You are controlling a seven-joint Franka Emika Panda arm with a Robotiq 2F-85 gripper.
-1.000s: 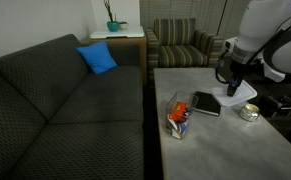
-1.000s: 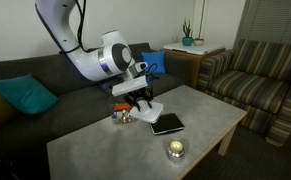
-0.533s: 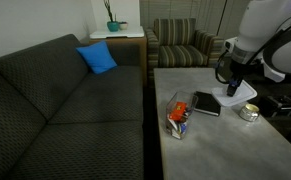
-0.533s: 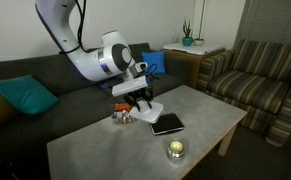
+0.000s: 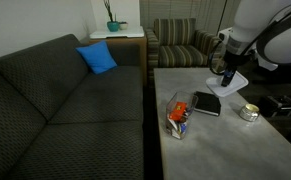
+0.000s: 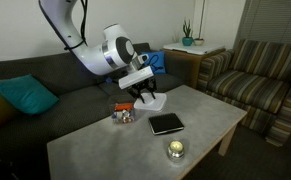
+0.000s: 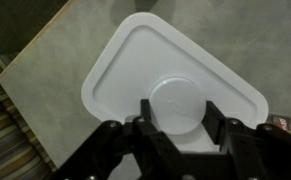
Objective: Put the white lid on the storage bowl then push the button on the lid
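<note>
My gripper [image 5: 228, 76] is shut on the white lid [image 5: 235, 80] and holds it tilted above the table, as both exterior views show [image 6: 152, 100]. In the wrist view the lid [image 7: 155, 55] takes up the centre of the frame. My fingers [image 7: 178, 118] clamp the round raised button [image 7: 177, 100] at its centre. The storage bowl [image 5: 177, 115], clear with orange, red and blue contents, stands on the table apart from the lid. It also shows in an exterior view [image 6: 124, 114], below and beside the gripper [image 6: 145, 92].
A black book [image 5: 206, 103] [image 6: 166, 124] lies on the grey table [image 5: 215, 150] between bowl and lid. A small round silvery tin [image 5: 249, 112] [image 6: 175, 150] stands near the table edge. A dark sofa [image 5: 55, 100] borders the table, and a striped armchair [image 6: 260, 70] stands beyond it.
The gripper has risen off the table with the white lid in it and shifted away from the black book. The bowl, book and tin have not moved.
</note>
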